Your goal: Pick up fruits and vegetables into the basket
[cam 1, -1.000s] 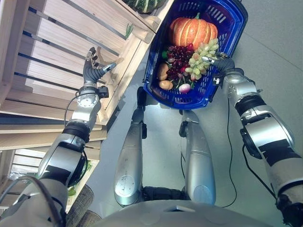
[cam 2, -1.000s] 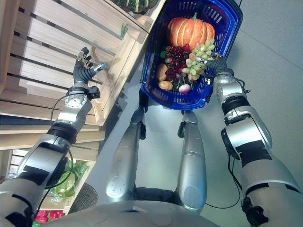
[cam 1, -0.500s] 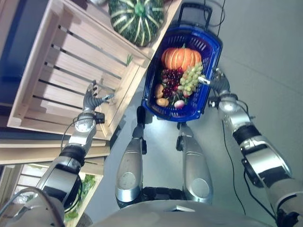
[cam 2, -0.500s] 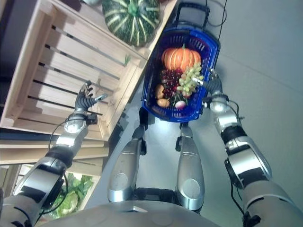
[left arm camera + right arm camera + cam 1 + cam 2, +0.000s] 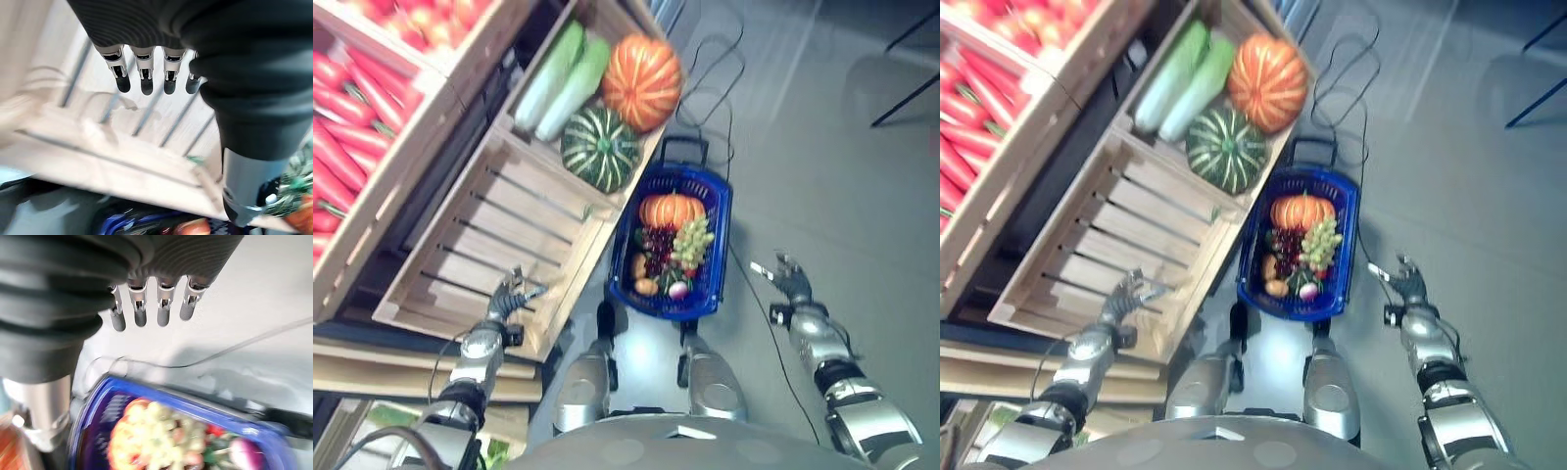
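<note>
The blue basket (image 5: 713, 257) stands on the grey floor (image 5: 822, 176) just in front of the robot, its black handle (image 5: 680, 147) at the far end, and it holds an orange pumpkin (image 5: 671, 211), green grapes (image 5: 693, 242), dark red grapes (image 5: 656, 245) and smaller pieces near its near rim. Its left side runs close along the edge of the empty wooden crate (image 5: 499, 245). Beyond that crate, another crate holds a striped green squash (image 5: 599, 149), an orange pumpkin (image 5: 641, 82) and pale green vegetables (image 5: 563, 78). The right hand (image 5: 791, 282) hangs over bare floor right of the basket, apart from its rim, fingers straight and holding nothing. The left hand (image 5: 509, 299) sits at the empty crate's near edge, fingers spread, empty.
</note>
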Controlling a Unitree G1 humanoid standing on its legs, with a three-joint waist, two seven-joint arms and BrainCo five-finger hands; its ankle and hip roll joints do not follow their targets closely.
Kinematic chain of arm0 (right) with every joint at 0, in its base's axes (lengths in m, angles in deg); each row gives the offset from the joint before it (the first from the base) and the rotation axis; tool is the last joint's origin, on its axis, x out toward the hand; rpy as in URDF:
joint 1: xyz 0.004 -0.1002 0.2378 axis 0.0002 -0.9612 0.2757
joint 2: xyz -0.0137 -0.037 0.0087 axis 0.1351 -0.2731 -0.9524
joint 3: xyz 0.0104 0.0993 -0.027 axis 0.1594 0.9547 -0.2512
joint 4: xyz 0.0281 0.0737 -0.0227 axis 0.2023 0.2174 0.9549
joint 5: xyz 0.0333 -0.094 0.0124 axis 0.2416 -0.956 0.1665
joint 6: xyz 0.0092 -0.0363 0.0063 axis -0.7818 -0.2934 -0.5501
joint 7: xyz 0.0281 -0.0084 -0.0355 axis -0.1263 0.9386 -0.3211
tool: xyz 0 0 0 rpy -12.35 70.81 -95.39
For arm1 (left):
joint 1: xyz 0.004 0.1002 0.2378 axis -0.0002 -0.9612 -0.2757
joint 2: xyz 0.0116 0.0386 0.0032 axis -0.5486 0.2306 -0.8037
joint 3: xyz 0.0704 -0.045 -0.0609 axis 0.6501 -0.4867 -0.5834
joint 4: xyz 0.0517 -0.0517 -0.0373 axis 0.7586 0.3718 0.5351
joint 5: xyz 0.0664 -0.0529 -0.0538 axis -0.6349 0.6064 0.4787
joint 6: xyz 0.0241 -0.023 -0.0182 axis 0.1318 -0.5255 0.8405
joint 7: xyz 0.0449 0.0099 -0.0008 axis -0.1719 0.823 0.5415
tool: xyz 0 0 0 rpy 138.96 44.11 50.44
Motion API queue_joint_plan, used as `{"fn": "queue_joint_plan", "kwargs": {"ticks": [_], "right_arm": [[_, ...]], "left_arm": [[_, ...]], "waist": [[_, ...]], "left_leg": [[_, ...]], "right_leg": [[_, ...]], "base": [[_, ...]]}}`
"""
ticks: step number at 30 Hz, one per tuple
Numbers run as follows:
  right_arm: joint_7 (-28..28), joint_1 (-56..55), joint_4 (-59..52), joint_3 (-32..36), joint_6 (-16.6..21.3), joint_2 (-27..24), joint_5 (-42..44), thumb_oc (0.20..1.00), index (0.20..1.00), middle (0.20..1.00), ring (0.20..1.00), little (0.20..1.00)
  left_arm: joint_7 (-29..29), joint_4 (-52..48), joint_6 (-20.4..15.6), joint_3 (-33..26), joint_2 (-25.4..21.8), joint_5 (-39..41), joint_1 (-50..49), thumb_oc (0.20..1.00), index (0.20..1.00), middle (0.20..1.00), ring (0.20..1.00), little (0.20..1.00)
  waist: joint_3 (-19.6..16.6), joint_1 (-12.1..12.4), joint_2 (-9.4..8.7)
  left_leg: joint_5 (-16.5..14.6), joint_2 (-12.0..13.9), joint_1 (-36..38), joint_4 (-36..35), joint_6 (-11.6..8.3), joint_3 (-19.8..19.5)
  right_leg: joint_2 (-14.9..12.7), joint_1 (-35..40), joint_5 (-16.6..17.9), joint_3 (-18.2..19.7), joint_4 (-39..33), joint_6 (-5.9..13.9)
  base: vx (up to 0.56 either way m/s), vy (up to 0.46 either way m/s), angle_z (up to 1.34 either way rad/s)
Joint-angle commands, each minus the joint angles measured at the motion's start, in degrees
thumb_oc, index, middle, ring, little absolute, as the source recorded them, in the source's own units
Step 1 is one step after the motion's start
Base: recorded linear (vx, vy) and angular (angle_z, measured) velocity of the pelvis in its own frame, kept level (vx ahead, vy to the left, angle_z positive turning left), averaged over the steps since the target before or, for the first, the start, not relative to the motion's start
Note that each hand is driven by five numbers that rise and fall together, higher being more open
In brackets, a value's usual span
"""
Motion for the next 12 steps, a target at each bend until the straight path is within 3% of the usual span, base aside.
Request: {"fn": "queue_joint_plan", "kwargs": {"ticks": [1, 6, 12], "right_arm": [[-2.1, -3.4, 6.2, -0.2, -3.7, 1.9, -4.4, 1.0, 1.0, 1.0, 1.0, 1.0], [-3.9, -5.7, 12.7, 0.7, -12.3, 3.6, -8.8, 1.0, 1.0, 1.0, 1.0, 1.0], [-3.7, -6.4, 14.8, 1.3, -15.9, 4.2, -7.4, 1.0, 1.0, 1.0, 1.0, 1.0]], "left_arm": [[2.7, 8.9, 2.3, 0.3, 0.4, -5.7, -0.6, 1.0, 1.0, 1.0, 1.0, 1.0], [5.5, 12.8, 4.5, -0.2, 1.9, -7.6, -2.4, 1.0, 1.0, 1.0, 1.0, 1.0], [6.2, 13.5, 5.7, -1.0, 2.7, -5.6, -2.9, 1.0, 1.0, 1.0, 1.0, 1.0]], "waist": [[-5.4, 0.2, -1.55], [-7.1, -0.2, -1.41], [-7.5, -0.2, -1.39]], "left_leg": [[-4.0, -3.2, -0.3, 0.4, 1.65, 0.2], [-5.5, -2.8, 2.3, 0.4, 1.96, 0.5], [-6.3, -2.6, 3.7, 0.4, 1.98, 0.3]], "right_leg": [[-0.5, 2.3, -3.6, -2.6, 1.3, 2.79], [-0.5, 4.7, -4.7, -1.8, 1.3, 2.63], [-0.6, 6.2, -5.3, -1.8, 1.2, 2.58]], "base": [[0.17, -0.004, -0.08], [0.09, -0.001, -0.04], [0.03, -0.004, 0.0]]}}
